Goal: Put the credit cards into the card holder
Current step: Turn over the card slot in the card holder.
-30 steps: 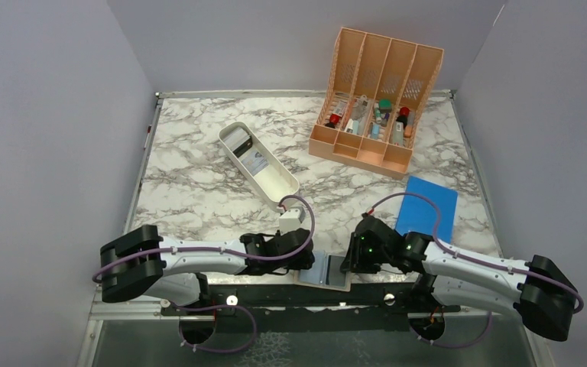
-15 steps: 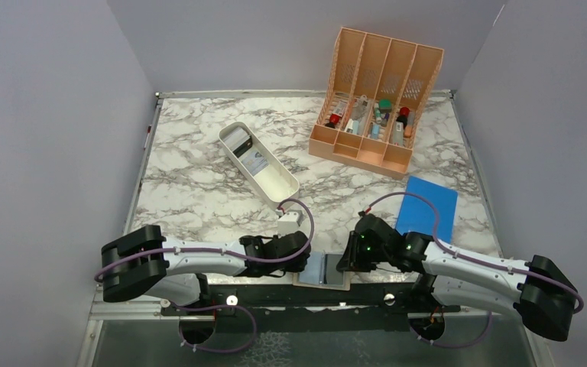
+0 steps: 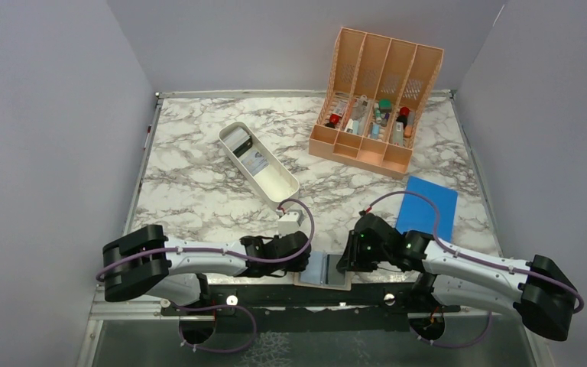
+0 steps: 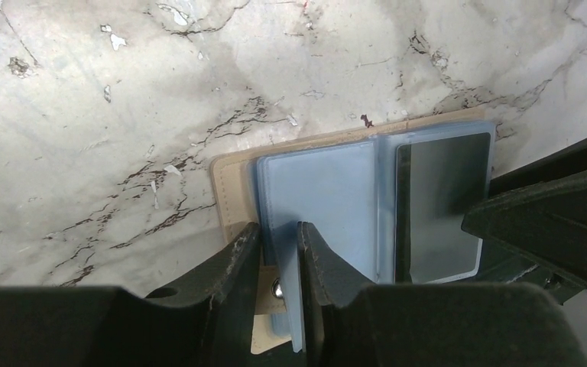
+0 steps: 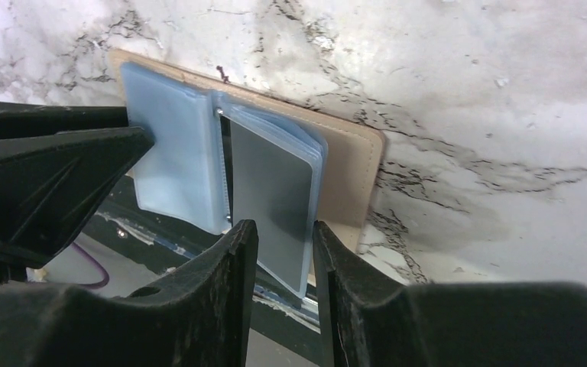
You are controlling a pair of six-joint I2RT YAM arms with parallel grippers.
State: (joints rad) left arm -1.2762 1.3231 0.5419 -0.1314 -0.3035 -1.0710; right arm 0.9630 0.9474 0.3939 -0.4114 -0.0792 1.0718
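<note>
One blue-grey pocket leaf is pinched in my left gripper (image 4: 279, 229). My right gripper (image 5: 283, 229) straddles the sleeve holding a dark credit card (image 5: 271, 191); I cannot tell whether it clamps. The card holder (image 3: 325, 269) lies open mid near edge of the counter (image 3: 199, 199). Since a second ago, my left gripper has edged in.

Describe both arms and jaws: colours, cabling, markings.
Left arm and right arm match: white tubular links between bulky black joint housings. A purple cable runs along each arm and loops free at the wrist. The jaws are matte black, each pair thick and tapering to blunt tips. No legible markings show in any view.
</note>
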